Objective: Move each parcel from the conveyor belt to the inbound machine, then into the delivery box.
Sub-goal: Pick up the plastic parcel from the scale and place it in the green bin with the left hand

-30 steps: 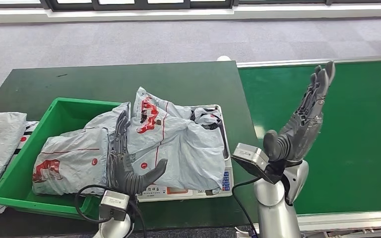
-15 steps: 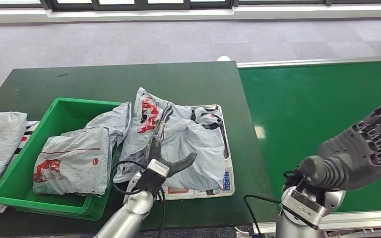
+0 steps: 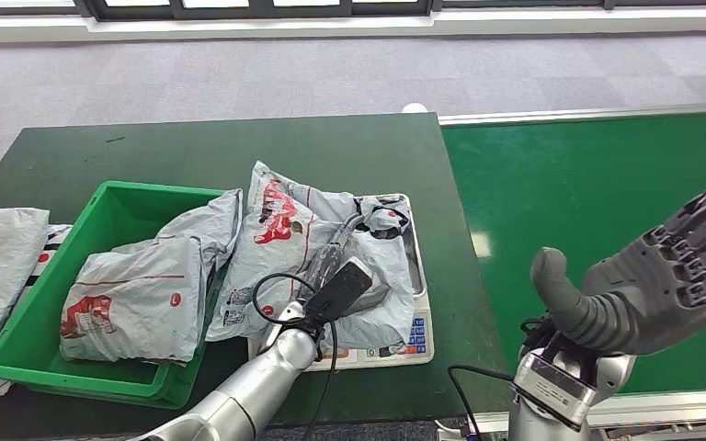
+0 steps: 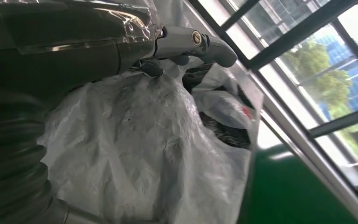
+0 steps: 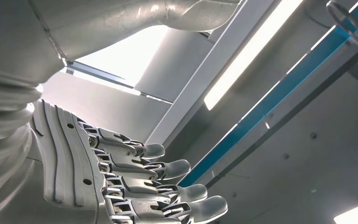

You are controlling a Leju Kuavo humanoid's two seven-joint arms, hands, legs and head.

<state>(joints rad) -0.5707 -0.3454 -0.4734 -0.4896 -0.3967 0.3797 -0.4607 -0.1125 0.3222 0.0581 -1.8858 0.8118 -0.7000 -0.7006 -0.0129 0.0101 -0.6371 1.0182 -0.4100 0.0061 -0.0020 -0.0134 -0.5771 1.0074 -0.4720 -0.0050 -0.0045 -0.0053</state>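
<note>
Fingers of the right hand are spread apart, palm raised, holding nothing above the green conveyor belt. Beyond the silver forearm, the left hand lies flat on the grey parcel covering the inbound machine; whether its fingers grip cannot be told. Red printing on the parcel is unreadable. Another parcel lies in the green delivery box.

Just left of the left hand, which lies low on the crumpled parcel covering the inbound machine, the green delivery box already holds another parcel, while bare conveyor belt lies beneath the raised right hand.
</note>
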